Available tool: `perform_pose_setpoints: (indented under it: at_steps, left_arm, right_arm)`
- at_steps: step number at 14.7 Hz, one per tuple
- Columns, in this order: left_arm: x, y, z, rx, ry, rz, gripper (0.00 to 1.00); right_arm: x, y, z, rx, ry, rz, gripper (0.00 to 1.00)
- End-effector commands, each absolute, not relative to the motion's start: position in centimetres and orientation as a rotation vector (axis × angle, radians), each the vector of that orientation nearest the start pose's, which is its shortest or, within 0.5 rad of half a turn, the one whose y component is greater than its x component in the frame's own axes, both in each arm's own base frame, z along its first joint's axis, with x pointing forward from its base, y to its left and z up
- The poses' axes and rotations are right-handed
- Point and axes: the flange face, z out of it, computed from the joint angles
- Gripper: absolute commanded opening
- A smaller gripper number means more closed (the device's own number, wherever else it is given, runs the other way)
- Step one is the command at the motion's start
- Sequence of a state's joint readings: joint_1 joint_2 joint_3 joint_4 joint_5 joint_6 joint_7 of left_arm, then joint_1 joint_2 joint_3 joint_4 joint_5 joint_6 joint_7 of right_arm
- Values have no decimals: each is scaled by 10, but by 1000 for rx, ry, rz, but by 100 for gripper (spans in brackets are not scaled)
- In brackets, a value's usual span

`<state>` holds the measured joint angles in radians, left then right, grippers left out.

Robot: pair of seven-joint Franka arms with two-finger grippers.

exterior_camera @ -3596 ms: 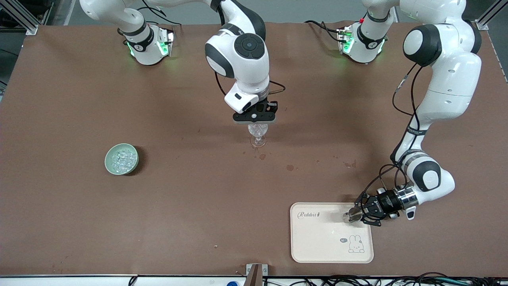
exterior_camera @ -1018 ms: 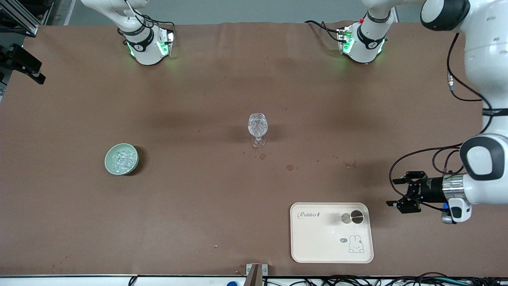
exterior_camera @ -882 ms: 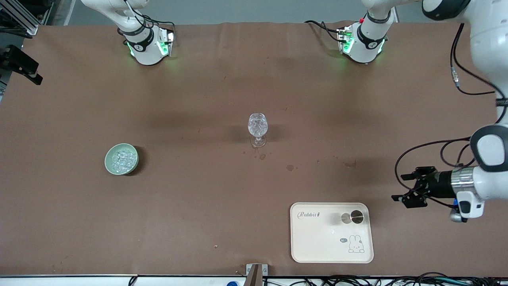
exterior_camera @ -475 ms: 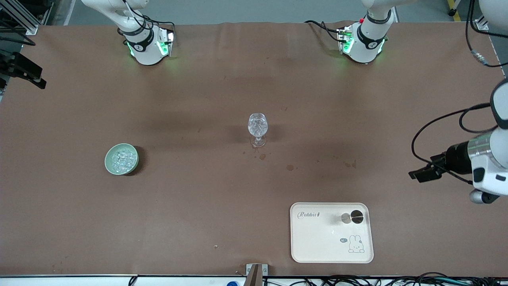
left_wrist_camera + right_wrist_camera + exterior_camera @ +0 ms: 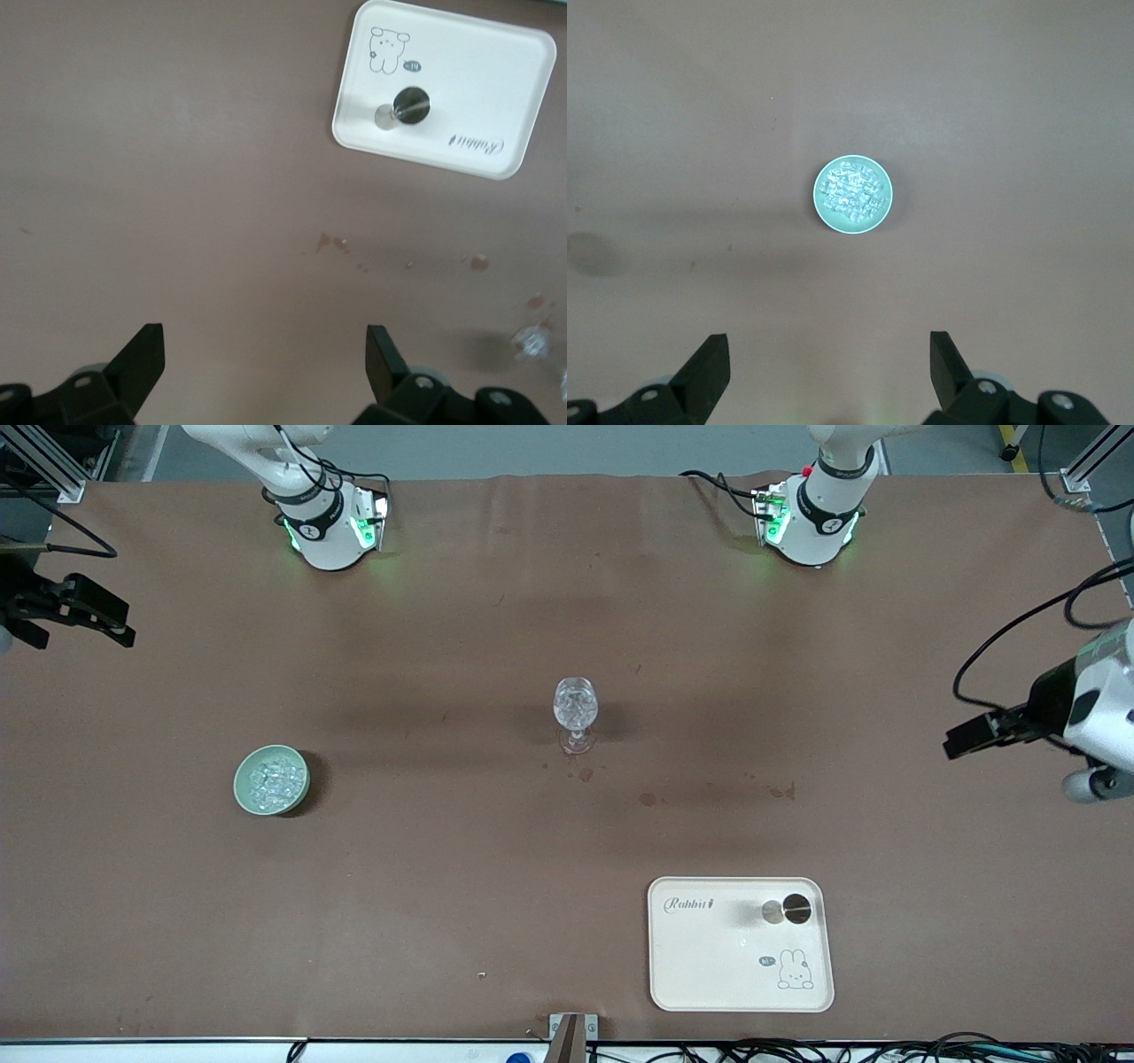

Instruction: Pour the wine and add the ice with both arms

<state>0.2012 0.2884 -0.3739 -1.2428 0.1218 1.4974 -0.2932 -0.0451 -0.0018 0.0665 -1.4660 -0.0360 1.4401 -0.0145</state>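
Note:
A cut-pattern clear stemmed glass (image 5: 576, 707) stands upright mid-table, its edge also in the left wrist view (image 5: 532, 342). Ice (image 5: 271, 778) fills a pale green bowl (image 5: 241, 790) toward the right arm's end; the right wrist view looks down on that bowl (image 5: 879, 217) and ice (image 5: 852, 190). My right gripper (image 5: 84, 633) hangs open and empty over the table's edge at that end, its fingers wide apart (image 5: 828, 354). My left gripper (image 5: 959, 741) hangs open and empty over the left arm's end (image 5: 264, 354). The wine is out of view.
A cream tray (image 5: 709, 974) with a rabbit drawing lies near the front edge, also in the left wrist view (image 5: 496, 80). A small round metal piece (image 5: 788, 910) rests on it (image 5: 406, 104). Dark stains (image 5: 647, 799) mark the brown cloth near the glass.
The left arm has let go of the metal piece on the tray, then swung up and away toward its table end. The right gripper left the glass and now hangs at its own end.

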Motion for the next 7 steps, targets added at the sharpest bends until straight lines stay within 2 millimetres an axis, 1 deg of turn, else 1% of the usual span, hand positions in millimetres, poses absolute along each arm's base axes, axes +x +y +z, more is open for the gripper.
perform_pose_setpoints:
  at_steps: [1,2,3,4,5,7]
  left_arm:
    - [580,-56,629,-3041,-149,15,100]
    - [566,-55,631,-3041,-160,16,100]
    - [555,-49,632,-3079,-188,31,100]
    - [545,-48,634,-3117,-181,42,100]
    - [536,-50,636,-3119,-161,40,100]
    - [522,-60,644,-3114,-147,19,100]
  right_arm:
    - [535,8,661,-3164,-76,37,99]
    - [535,8,660,-3163,-112,42,99]
    - [535,7,659,-3161,-142,45,99]
    - [535,7,659,-3161,-147,45,99]
    - [535,8,659,-3161,-149,45,99]
    - [535,8,659,-3161,-149,43,99]
